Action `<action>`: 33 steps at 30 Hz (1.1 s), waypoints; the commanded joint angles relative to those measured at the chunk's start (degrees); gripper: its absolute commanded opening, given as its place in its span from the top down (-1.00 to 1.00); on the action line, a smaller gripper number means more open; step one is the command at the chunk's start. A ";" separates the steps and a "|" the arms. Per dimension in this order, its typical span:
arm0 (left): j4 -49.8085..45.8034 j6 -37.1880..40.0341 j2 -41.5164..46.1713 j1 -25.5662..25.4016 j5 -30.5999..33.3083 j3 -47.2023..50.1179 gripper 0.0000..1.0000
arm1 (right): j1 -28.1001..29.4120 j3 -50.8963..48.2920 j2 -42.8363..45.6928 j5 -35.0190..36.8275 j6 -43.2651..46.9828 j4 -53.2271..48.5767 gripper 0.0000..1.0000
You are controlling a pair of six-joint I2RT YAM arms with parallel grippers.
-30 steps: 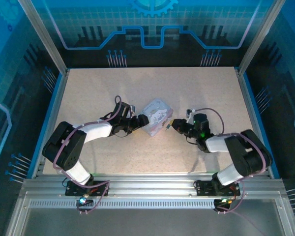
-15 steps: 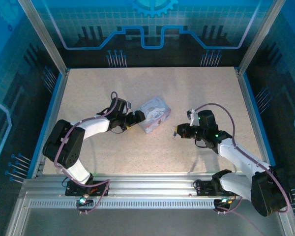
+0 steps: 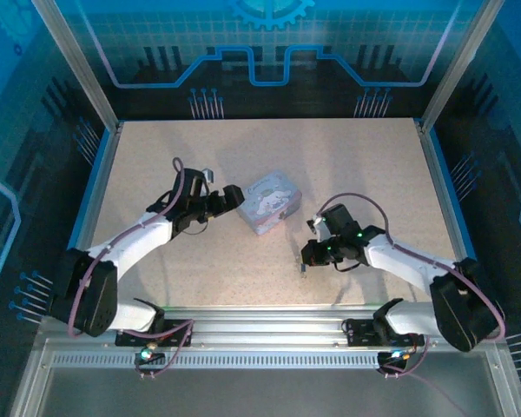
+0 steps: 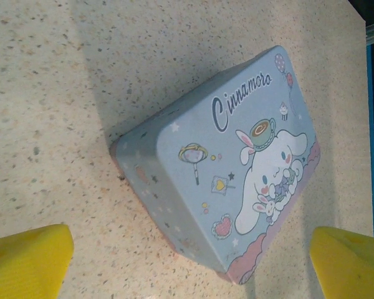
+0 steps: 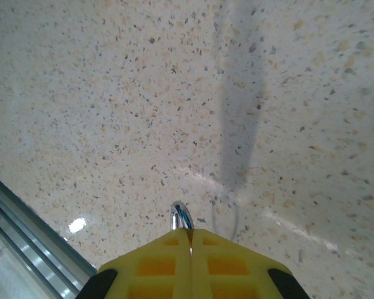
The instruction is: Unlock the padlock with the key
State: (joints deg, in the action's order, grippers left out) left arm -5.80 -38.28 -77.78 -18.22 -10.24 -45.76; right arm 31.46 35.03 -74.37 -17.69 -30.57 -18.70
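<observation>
At the middle of the table (image 3: 356,156) sits the pastel tin (image 3: 271,201). At its 9 o'clock, the left gripper (image 3: 232,196) hangs released, jaws spread. At the tin's 5 o'clock, the right gripper (image 5: 190,233) is clenched on a tiny silver loop, apparently the shackle of the padlock (image 5: 181,217).

Pale-blue tin (image 4: 193,156) (cartoon-printed), speckled table (image 4: 50,93)

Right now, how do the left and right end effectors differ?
Grip: the left end effector is wide open and holds nothing; the right end effector is shut on a small silver metal piece.
Aim: the left faces the Cinnamoroll tin; the right points at bare table, nearer the front rail.
Both have yellow fingers.
</observation>
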 commanded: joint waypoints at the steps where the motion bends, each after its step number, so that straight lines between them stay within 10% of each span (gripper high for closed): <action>1: -4.23 2.72 3.37 1.21 2.57 1.02 -0.97 | 1.90 2.69 -3.71 1.39 -0.97 2.43 1.00; 16: -8.63 4.43 8.68 2.39 4.39 1.45 -0.97 | 3.21 3.66 -10.88 1.99 -3.73 11.76 0.52; 33: -9.27 6.85 20.67 4.17 17.44 4.39 -0.97 | -8.35 7.33 12.75 15.04 8.21 -5.27 0.11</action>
State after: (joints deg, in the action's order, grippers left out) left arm -14.72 -33.87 -60.03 -15.00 0.34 -43.09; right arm 26.13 42.44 -64.60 -5.67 -25.43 -20.18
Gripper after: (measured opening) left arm 0.986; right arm 0.440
